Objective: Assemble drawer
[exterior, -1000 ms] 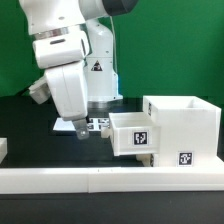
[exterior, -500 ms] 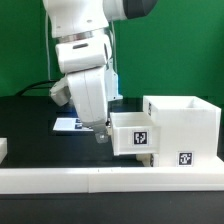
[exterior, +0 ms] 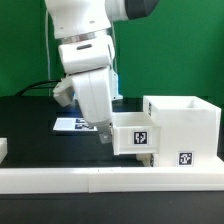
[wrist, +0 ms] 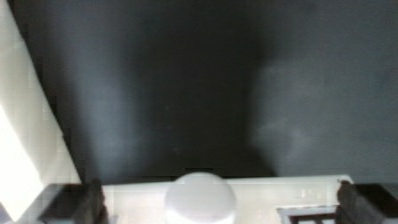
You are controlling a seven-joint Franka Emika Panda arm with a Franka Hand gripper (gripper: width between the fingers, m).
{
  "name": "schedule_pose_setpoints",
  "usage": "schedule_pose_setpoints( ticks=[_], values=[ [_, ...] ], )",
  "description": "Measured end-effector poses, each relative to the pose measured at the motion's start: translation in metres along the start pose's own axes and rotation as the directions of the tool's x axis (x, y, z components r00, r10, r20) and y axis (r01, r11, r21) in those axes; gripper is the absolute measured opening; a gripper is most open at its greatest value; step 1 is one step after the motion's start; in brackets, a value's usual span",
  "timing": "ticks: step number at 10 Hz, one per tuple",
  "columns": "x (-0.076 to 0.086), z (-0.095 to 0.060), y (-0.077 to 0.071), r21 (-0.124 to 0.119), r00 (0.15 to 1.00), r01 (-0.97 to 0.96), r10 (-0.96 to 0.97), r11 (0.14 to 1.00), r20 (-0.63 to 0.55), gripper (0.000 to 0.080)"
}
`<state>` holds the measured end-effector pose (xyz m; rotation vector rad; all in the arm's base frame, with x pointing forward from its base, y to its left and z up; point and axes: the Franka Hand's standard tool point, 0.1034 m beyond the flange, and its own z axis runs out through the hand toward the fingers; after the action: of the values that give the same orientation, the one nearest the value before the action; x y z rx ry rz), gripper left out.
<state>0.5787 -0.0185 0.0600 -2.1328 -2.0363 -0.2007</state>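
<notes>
**Drawer position: tray partly seated in shell**

You see the shell [exterior: 188, 128] at the table's [exterior: 30, 120] front right corner, against the border rail [exterior: 110, 180]. One tray [exterior: 134, 134] protrudes from its left face (tag facing front). The gripper [exterior: 104, 134] hangs at the tray's outer end; the jaws are open. The marker board [exterior: 68, 124] lies behind.

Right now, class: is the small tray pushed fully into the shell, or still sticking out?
Sticking out: the tray projects from the shell toward the gripper.
</notes>
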Motion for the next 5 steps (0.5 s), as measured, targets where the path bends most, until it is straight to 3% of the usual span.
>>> schedule_pose_setpoints(
  ticks=[3, 5],
  values=[
    [0.02, 0.004, 0.001, 0.005, 0.996, 0.075, -0.075, 0.997, 0.042, 0.0649],
    [0.015, 0.004, 0.001, 0.005, 0.997, 0.067, -0.067, 0.998, 0.043, 0.0649]
  ],
)
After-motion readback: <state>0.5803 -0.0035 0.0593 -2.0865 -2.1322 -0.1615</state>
